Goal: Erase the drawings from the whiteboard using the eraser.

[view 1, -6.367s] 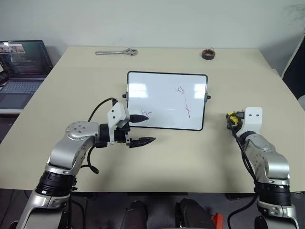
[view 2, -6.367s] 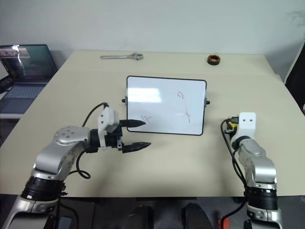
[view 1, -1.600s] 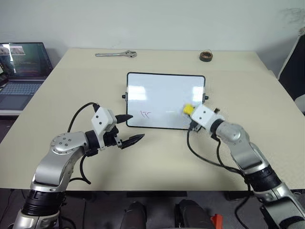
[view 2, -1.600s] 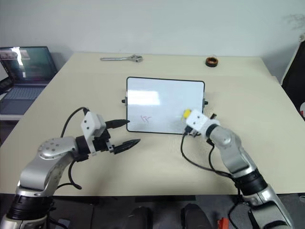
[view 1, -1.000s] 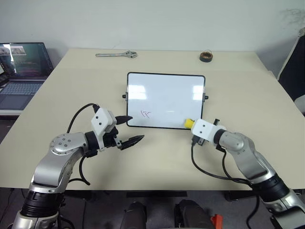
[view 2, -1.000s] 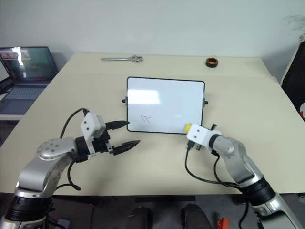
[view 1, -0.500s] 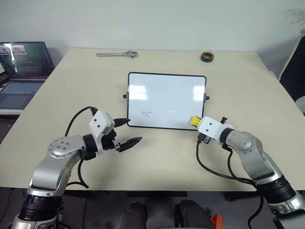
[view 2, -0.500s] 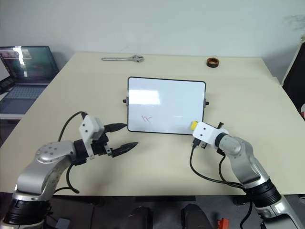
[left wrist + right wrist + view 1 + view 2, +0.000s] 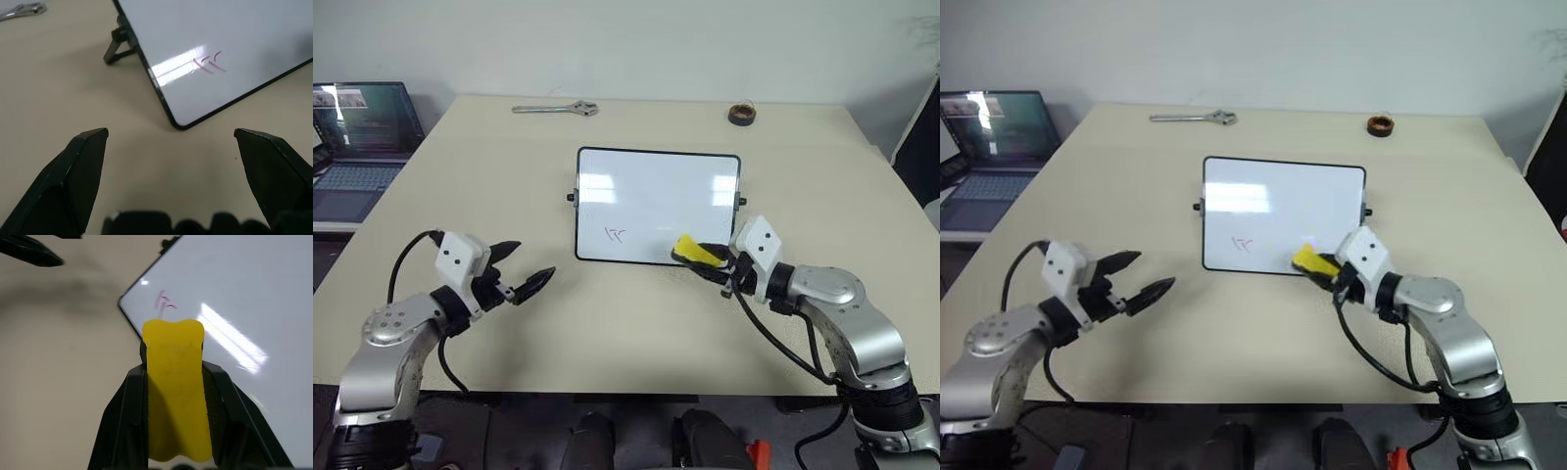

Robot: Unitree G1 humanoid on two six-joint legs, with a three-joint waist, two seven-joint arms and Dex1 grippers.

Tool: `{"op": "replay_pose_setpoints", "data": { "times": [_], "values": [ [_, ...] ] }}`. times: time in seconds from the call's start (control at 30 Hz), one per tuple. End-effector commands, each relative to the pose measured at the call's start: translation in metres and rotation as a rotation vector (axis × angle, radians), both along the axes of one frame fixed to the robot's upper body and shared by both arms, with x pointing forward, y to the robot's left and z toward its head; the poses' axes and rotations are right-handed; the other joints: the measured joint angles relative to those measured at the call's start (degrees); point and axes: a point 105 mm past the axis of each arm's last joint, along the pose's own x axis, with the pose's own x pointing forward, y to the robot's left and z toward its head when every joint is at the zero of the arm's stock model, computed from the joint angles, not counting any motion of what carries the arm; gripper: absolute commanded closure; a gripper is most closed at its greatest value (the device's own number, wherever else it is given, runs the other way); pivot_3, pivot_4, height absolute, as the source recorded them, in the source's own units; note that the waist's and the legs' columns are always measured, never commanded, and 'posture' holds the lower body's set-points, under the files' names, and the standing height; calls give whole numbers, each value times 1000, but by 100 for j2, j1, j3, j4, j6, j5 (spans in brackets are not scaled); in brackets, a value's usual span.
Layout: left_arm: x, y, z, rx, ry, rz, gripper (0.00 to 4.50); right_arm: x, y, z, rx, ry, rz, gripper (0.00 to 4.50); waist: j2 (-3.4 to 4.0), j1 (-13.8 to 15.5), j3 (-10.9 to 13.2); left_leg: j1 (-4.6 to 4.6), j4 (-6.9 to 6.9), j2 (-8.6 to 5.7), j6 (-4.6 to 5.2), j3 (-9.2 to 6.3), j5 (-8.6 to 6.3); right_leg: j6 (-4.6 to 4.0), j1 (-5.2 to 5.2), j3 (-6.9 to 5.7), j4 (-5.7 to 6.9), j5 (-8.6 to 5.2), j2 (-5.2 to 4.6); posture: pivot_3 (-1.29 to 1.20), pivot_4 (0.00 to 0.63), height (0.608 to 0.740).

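Our right gripper point(image 9: 705, 258), clamped on the eraser point(image 9: 692, 251) at the whiteboard point(image 9: 658, 204)'s near edge, should press it flat across the drawings point(image 9: 616, 234) near the board's near-left corner; our left gripper point(image 9: 519, 277) gapes empty.

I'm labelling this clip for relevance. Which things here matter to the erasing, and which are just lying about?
In play:
small reddish scribble
white black-framed whiteboard
yellow block eraser
right gripper holding it

Lying about:
silver wrench
dark tape roll
open laptop
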Motion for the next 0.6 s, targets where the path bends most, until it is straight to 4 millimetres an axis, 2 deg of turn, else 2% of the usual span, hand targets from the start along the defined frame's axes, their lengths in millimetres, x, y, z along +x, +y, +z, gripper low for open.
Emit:
{"op": "replay_pose_setpoints", "data": {
  "times": [0.03,0.6],
  "values": [
    [-4,10,17,16,-66,37,0,-5,11,-2,-11,-10,51,3378,1,4,0,0,0,-1,0,-1,0,0,0,-1,1,0,1,0,150,740],
    [-11,6,32,19,-95,69,0,5,24,-3,-37,-57,123,3378,0,5,0,-1,0,-2,0,1,0,1,0,-1,0,-1,0,0,150,740]
  ]
}}
